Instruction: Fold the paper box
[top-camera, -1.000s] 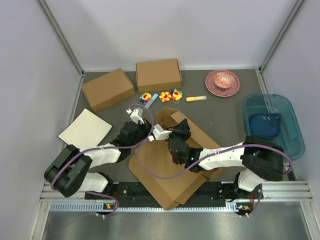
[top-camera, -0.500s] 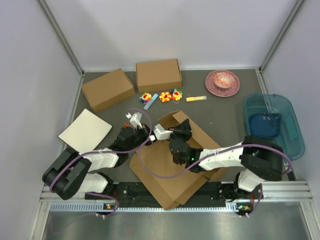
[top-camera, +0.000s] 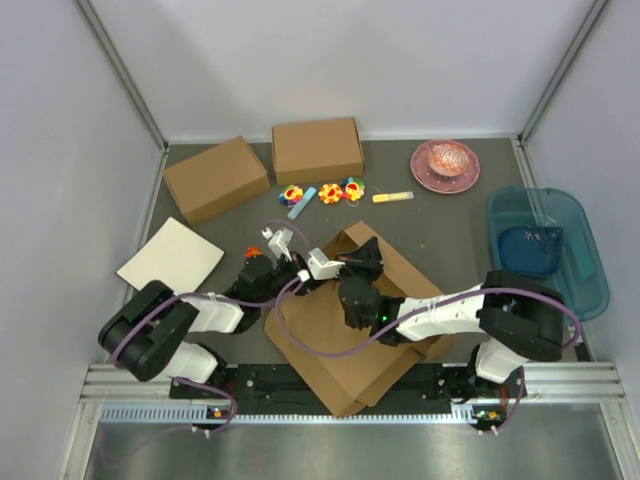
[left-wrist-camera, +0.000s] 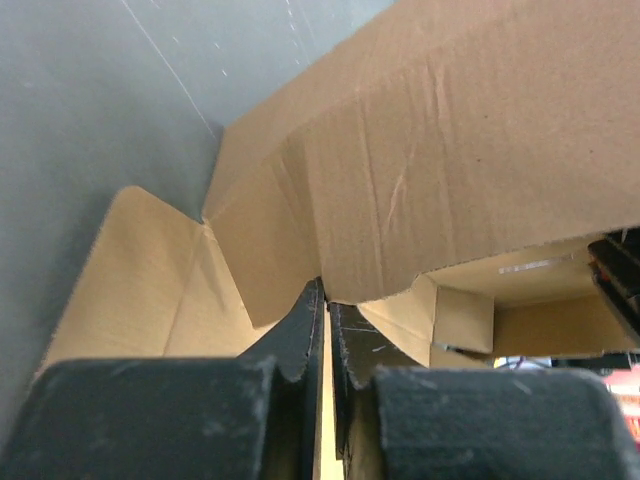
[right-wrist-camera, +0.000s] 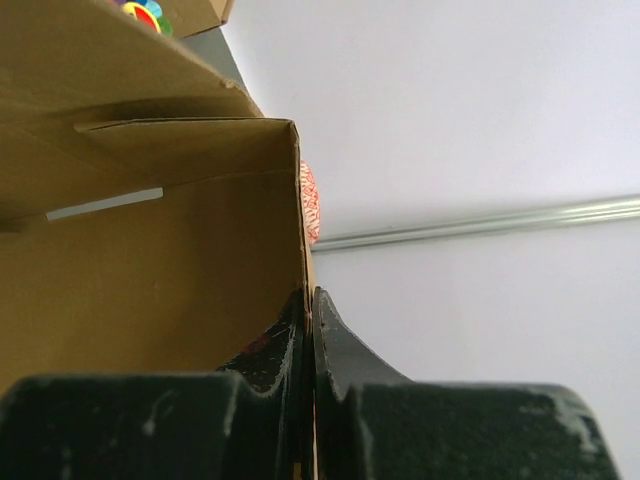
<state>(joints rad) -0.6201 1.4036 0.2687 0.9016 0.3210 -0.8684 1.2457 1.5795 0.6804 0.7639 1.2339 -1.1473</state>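
The paper box (top-camera: 335, 345) is a brown cardboard sheet lying in the middle of the table, its far end partly raised into walls. My left gripper (top-camera: 292, 272) is at its left raised flap. In the left wrist view the gripper (left-wrist-camera: 326, 297) is shut on a thin cardboard edge of the box (left-wrist-camera: 470, 150). My right gripper (top-camera: 358, 262) is at the far raised corner. In the right wrist view the gripper (right-wrist-camera: 310, 295) is shut on an upright wall of the box (right-wrist-camera: 150, 270).
Two formed cardboard boxes (top-camera: 215, 178) (top-camera: 317, 150) stand at the back left. An off-white board (top-camera: 170, 255) lies at the left. Small colourful toys (top-camera: 322, 192), a yellow stick (top-camera: 392, 197), a pink plate (top-camera: 445, 165) and a blue bin (top-camera: 545, 248) lie behind and to the right.
My left arm has moved slightly toward the near side, its gripper staying at the box's left flap. The sheet has shifted slightly. The right gripper has hardly moved.
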